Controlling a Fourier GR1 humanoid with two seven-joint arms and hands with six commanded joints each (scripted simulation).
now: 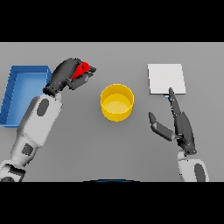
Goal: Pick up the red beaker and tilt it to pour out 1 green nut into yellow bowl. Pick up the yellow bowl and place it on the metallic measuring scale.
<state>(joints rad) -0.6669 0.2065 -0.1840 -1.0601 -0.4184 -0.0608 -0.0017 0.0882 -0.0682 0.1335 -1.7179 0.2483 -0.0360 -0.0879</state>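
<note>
The small red beaker [82,68] sits clasped in the curled fingers of the left hand [70,74], left of centre on the grey tabletop [87,144], apparently so it can be tipped. The round yellow bowl [117,102] stands apart to its right, mid-table, within pouring reach. Right of it, the right hand [177,124] rests with fingers straight and released, fingertips touching the flat pale square measuring scale [165,78]. A blue rectangular tray [13,78] lies far left.

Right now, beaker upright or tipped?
Cannot tell. The left hand is curled around the red beaker and hides most of it, left of the yellow bowl.
</note>
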